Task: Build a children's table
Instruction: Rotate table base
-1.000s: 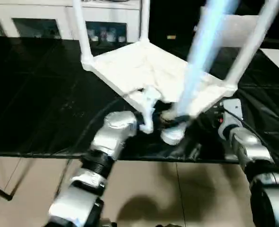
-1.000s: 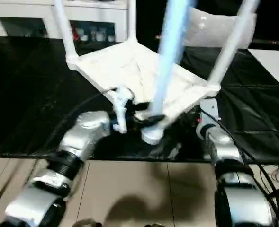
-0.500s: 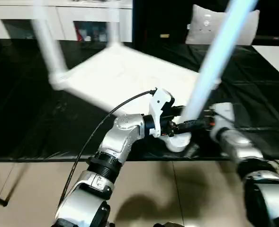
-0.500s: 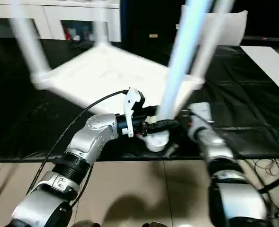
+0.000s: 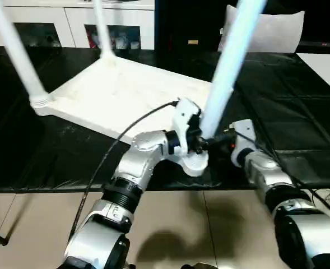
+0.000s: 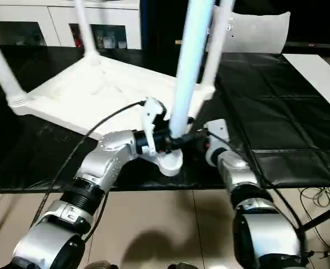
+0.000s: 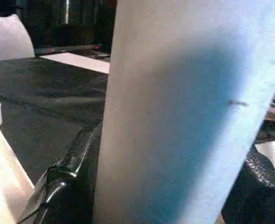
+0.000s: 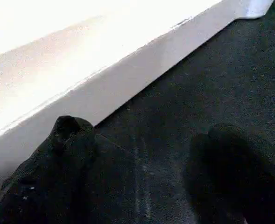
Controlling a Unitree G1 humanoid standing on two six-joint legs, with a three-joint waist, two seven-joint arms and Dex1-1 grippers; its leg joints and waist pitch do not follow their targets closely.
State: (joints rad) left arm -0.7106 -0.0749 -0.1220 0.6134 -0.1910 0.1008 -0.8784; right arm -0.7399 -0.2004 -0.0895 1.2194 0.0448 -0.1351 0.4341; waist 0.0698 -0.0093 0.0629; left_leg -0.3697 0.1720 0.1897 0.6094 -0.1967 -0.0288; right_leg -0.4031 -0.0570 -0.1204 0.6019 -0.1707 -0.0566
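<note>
The children's table lies upside down on the black mat, its white square top [image 5: 125,89] flat with legs standing up from the corners. My left gripper [image 5: 204,143] is shut on the near leg [image 5: 226,67] just above its corner socket [image 5: 194,163]. In the left wrist view that leg [image 7: 174,116] stands right before the camera, with a black finger [image 7: 58,191] on each side of it. My right gripper [image 5: 226,140] is open just right of that corner, low over the mat. Its fingers [image 8: 67,154] stand apart beside the top's white edge [image 8: 142,65], holding nothing.
A white cabinet [image 5: 69,22] runs along the back and a white cushion [image 5: 271,33] stands at the back right. A white sheet [image 5: 327,64] lies at the far right. The bench's front edge [image 5: 52,188] drops to a tiled floor, and cables [image 6: 316,196] hang at the right.
The table top has swung round to the left and settled flatter on the mat. My left gripper has kept hold of the near leg. The camera view has shifted too.
</note>
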